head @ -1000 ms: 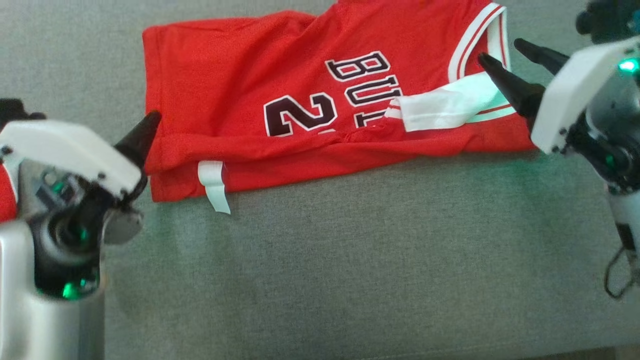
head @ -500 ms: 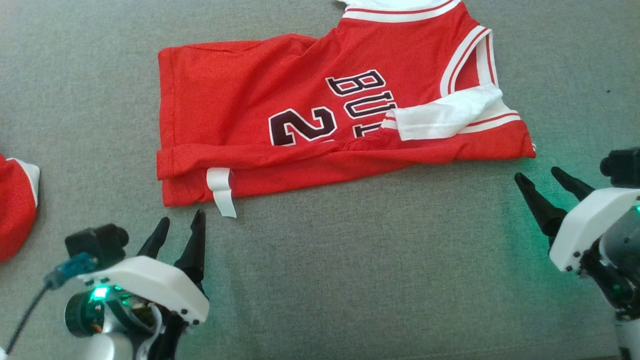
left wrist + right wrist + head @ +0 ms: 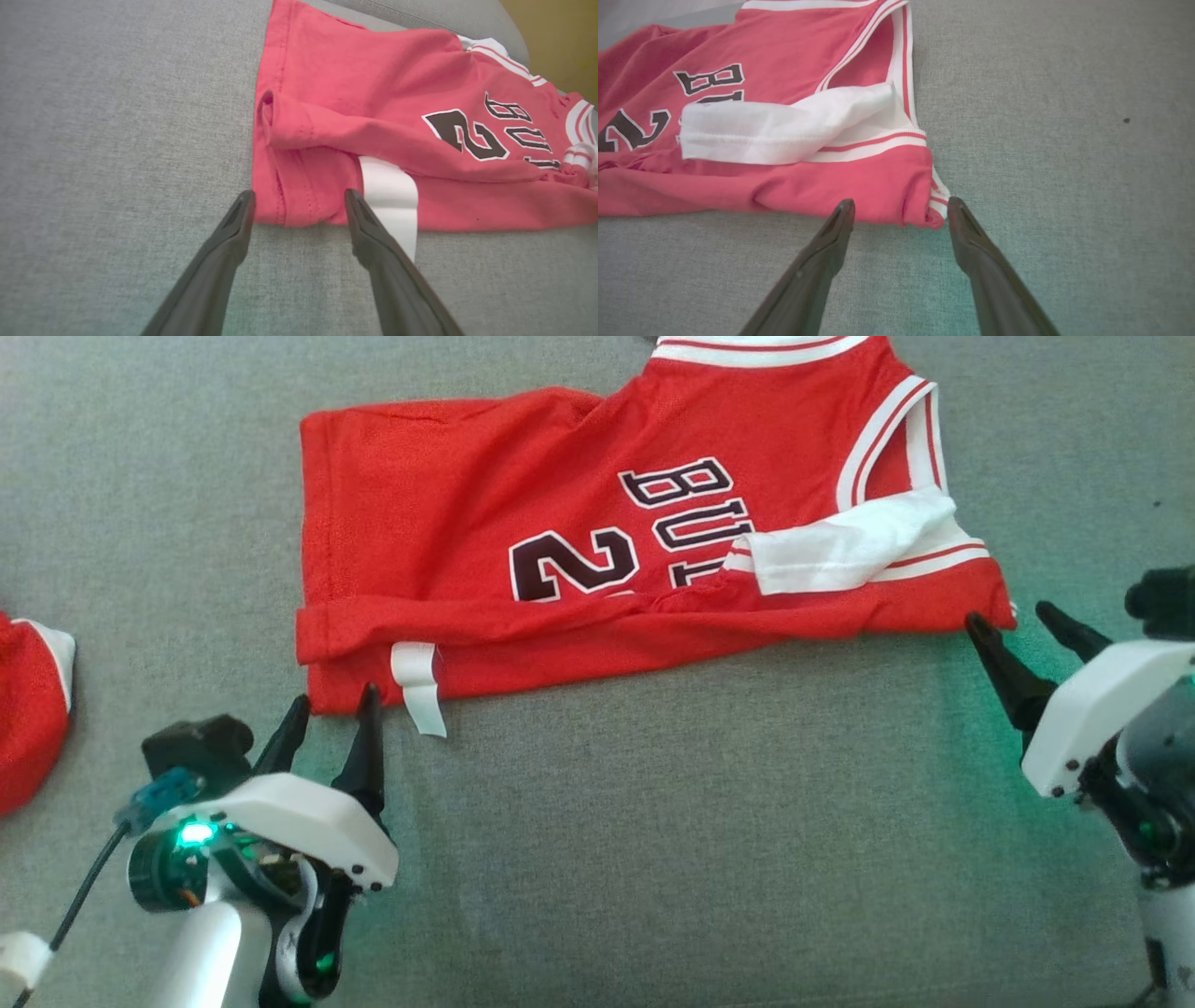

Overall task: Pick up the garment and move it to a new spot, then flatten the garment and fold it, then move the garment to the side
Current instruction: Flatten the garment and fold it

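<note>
Grey woven cloth point(image 3: 653, 859) covers the whole work surface, and the jersey point(image 3: 467, 523) lies across its far half, number up, with its near long edge already doubled over into a thick band. The left gripper point(image 3: 336, 695) has its fingers apart astride the jersey's near-left corner. The right gripper point(image 3: 1006, 612), fingers equally spread, has one tip at the near-right corner by the striped trim and the other on bare cloth just to the right. Neither holds anything yet.

The step in hand looks like a two-corner pinch for the next fold. To do it well, each gripper should go in low enough to catch every layer of the doubled edge, not just the top one. The left should stay clear of the loose white tag point(image 3: 417, 686) just right of it. Both should close together, then lift level with the edge kept taut, so the white flap point(image 3: 840, 546) near the armhole doesn't bunch up further. A second red cloth point(image 3: 28, 709) at the far left is best left alone.
</note>
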Controlling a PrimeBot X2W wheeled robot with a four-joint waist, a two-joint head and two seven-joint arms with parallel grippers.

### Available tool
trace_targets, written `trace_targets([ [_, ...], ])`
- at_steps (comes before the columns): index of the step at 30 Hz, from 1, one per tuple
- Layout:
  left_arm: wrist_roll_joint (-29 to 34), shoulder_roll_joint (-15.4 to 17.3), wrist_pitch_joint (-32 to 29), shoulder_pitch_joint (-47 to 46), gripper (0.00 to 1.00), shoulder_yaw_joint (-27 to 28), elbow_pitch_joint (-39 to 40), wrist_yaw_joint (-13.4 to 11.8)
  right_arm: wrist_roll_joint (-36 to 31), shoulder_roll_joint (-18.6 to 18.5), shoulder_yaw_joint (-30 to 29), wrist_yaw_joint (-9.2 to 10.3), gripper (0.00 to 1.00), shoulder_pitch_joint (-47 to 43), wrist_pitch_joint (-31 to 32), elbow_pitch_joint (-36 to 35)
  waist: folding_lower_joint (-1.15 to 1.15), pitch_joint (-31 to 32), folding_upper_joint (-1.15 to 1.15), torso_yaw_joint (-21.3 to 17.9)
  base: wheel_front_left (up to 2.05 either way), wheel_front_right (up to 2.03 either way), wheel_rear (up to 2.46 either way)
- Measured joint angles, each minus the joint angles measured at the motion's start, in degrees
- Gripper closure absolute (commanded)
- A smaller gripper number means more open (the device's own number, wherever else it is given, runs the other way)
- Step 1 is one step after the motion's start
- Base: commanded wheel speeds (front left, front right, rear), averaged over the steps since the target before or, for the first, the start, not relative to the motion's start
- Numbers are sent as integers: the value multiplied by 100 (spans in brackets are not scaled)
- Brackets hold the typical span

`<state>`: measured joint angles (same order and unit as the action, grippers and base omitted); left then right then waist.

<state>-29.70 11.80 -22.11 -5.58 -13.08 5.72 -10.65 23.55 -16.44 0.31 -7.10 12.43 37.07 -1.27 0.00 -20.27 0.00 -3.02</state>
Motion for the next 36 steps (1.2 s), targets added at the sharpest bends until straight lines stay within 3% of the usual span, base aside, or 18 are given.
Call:
trace_targets([
  [20,110,78,-339,-651,0,-154,-490,2,-191,-110,380,0,0,1042,464,1034,0,-436,0,45,0,0,0],
  [21,98,82,-376,-677,17,-155,-499,5,-171,-118,400,0,0,1080,492,1070,0,-444,0,49,0,0,0],
  [22,77,88,-419,-713,51,-157,-511,8,-127,-124,409,0,0,1101,525,1093,0,-451,0,53,0,0,0],
  [23,43,91,-461,-728,68,-159,-521,10,-78,-140,412,0,0,1112,533,1110,0,-459,0,57,0,0,0],
  [24,-10,99,-480,-748,100,-143,-535,12,-27,-163,426,0,0,1123,564,1124,0,-466,0,61,0,0,0],
  [27,-143,122,-610,-805,100,-131,-556,67,179,-204,460,0,0,1180,695,1133,0,-477,0,61,0,0,0],
  [28,-196,118,-669,-822,100,-133,-553,109,253,-218,466,1,15,1185,739,1133,0,-477,0,61,0,0,0],
  [30,-357,102,-750,-827,100,-113,-544,168,396,-249,506,1,97,1194,825,1126,0,-470,0,57,0,0,0],
  [36,-671,71,-964,-825,100,-92,-488,260,856,-293,666,1,100,1184,1109,1015,0,-418,0,28,0,0,0],
])
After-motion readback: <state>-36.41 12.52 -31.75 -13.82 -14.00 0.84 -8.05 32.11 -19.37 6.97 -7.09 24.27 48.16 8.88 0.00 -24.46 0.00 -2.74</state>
